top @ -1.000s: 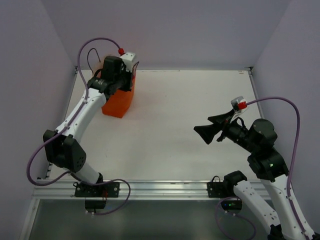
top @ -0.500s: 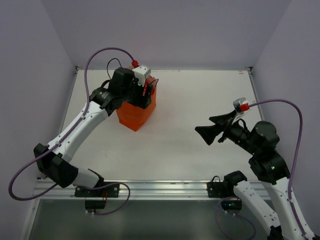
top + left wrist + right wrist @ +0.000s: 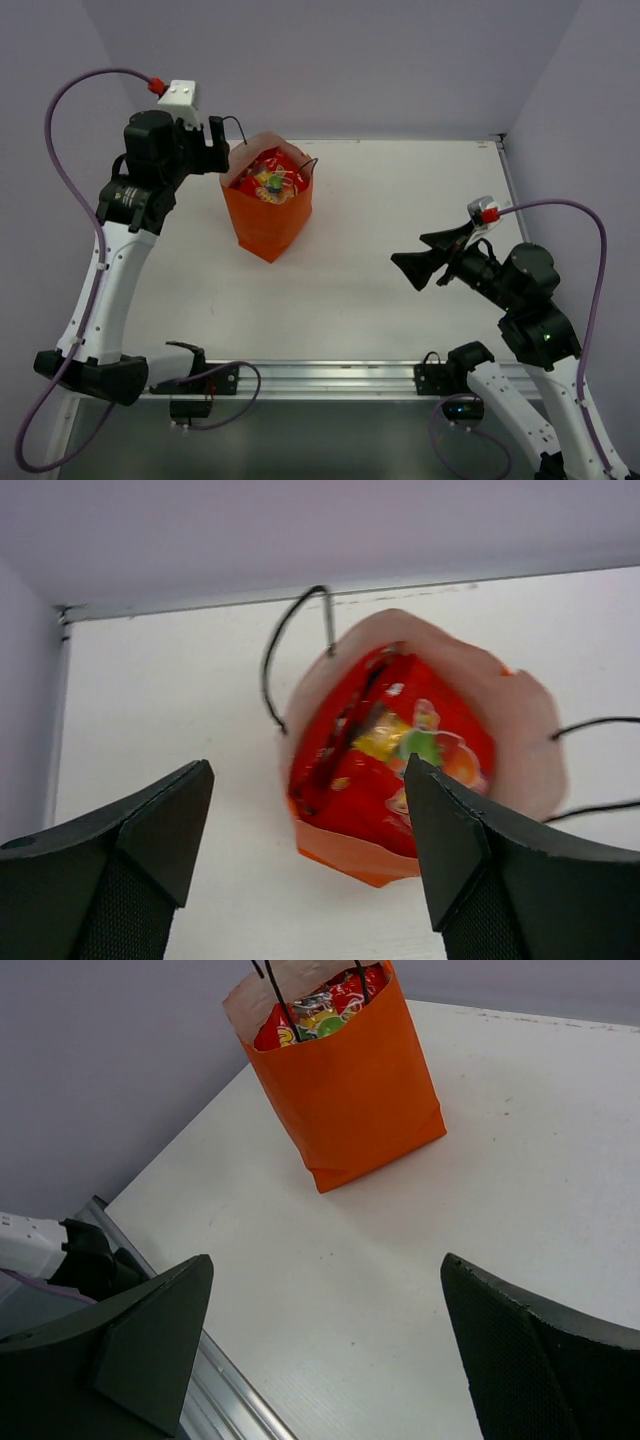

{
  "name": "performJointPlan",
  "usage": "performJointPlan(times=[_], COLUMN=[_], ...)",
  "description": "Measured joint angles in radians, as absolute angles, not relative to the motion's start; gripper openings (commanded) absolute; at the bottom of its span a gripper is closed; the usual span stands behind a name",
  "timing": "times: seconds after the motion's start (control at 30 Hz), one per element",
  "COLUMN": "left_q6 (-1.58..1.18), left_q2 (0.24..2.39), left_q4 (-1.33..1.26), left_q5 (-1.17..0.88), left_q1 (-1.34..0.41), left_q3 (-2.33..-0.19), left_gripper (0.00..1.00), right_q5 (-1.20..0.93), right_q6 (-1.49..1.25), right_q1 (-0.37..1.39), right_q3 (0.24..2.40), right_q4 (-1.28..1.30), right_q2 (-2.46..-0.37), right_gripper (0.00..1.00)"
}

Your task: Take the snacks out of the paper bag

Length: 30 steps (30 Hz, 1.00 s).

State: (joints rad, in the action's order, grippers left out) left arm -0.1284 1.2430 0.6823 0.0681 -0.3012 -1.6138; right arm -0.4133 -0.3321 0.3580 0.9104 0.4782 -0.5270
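The left hand point(image 3: 307, 768) pulls back off the paper bag point(image 3: 268, 215), jaws spread and empty, snacks point(image 3: 268, 180) exposed for picking; the right hand point(image 3: 405, 250) waits open.

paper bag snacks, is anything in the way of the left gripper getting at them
Nothing solid. The paper bag stands mouth-up with the red snacks exposed at the top. The open left gripper hangs above and to its left. Only the thin wire handles arch by the rim and might snag a finger.
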Motion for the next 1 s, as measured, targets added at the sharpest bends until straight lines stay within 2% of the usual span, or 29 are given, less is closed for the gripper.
performJointPlan(times=[0.1,0.27,0.63,0.7,0.8,0.83,0.93,0.97,1.0], left_q6=[-0.120,-0.118,-0.112,-0.112,-0.110,-0.110,-0.109,-0.105,-0.106], left_q2=[1.267,1.367,1.434,1.438,1.445,1.449,1.463,1.466,1.468], left_q4=[0.661,0.599,0.416,0.392,0.363,0.358,0.349,0.345,0.338], left_q5=[0.084,0.014,-0.076,-0.089,-0.106,-0.112,-0.125,-0.128,-0.130], left_q1=[-0.200,-0.146,-0.117,-0.113,-0.112,-0.112,-0.112,-0.112,-0.112], left_q3=[-1.570,-1.484,-1.364,-1.354,-1.333,-1.329,-1.327,-1.327,-1.327], left_gripper=[0.78,0.73,0.50,0.43,0.40,0.37,0.18,0.03,0.00], right_q5=[-0.414,-0.417,-0.433,-0.439,-0.442,-0.445,-0.462,-0.468,-0.475], right_q6=[-0.332,-0.332,-0.324,-0.323,-0.317,-0.315,-0.310,-0.308,-0.306], right_q1=[0.358,0.358,0.358,0.358,0.358,0.358,0.358,0.358,0.358], right_q3=[0.911,0.921,0.931,0.933,0.953,0.963,0.985,0.989,0.991], right_q4=[0.478,0.479,0.479,0.479,0.483,0.484,0.481,0.476,0.468], right_q2=[-0.527,-0.529,-0.530,-0.533,-0.551,-0.558,-0.575,-0.578,-0.580], right_gripper=[0.99,0.99,0.99,0.99,0.99,0.99,0.99,0.99,0.99])
